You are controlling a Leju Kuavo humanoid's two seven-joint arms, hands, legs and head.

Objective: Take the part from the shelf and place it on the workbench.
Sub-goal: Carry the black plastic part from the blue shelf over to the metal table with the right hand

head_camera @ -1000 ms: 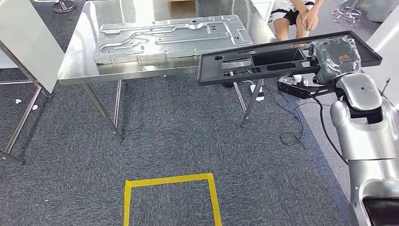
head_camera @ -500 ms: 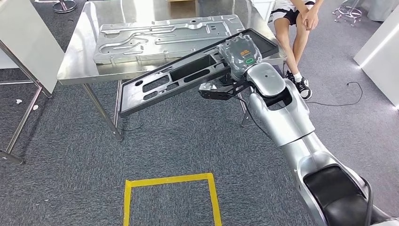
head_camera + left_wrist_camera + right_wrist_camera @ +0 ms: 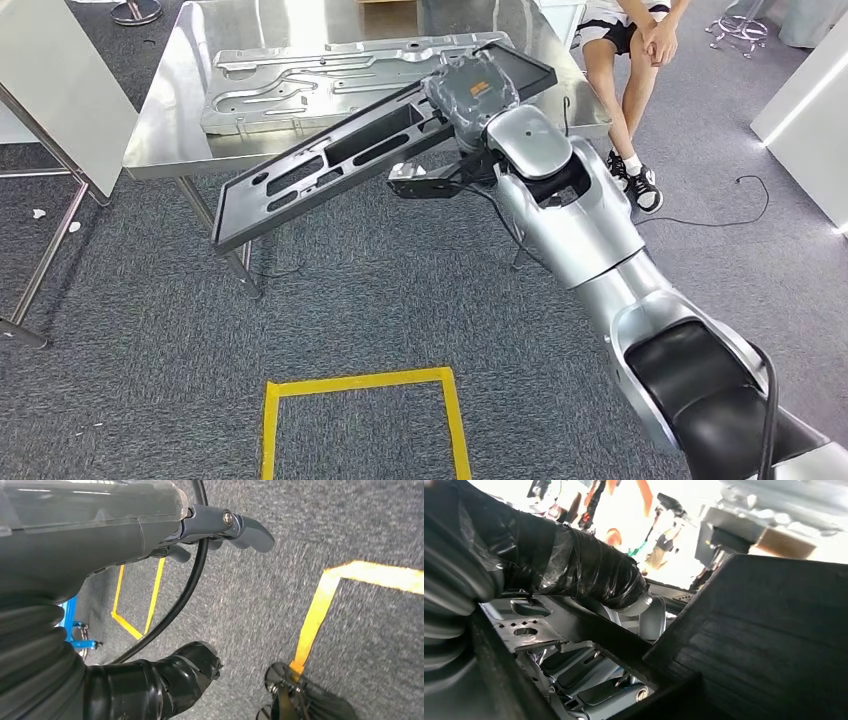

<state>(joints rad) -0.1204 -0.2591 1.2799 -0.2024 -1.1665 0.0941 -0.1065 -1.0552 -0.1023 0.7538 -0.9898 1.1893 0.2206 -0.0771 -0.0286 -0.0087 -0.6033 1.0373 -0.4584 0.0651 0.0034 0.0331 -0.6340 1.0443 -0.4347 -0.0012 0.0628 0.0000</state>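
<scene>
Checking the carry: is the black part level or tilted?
Tilted: the part, held by the right hand, slopes down past the workbench.

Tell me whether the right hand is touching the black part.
Touching: the head view shows the right hand gripping the black part, carried tilted above the workbench.

the part looks like matt black plastic. the counter is glossy polished metal, bearing a dull grey stamped metal plate. the floor is rough grey carpet, marked with smooth yellow tape.
</scene>
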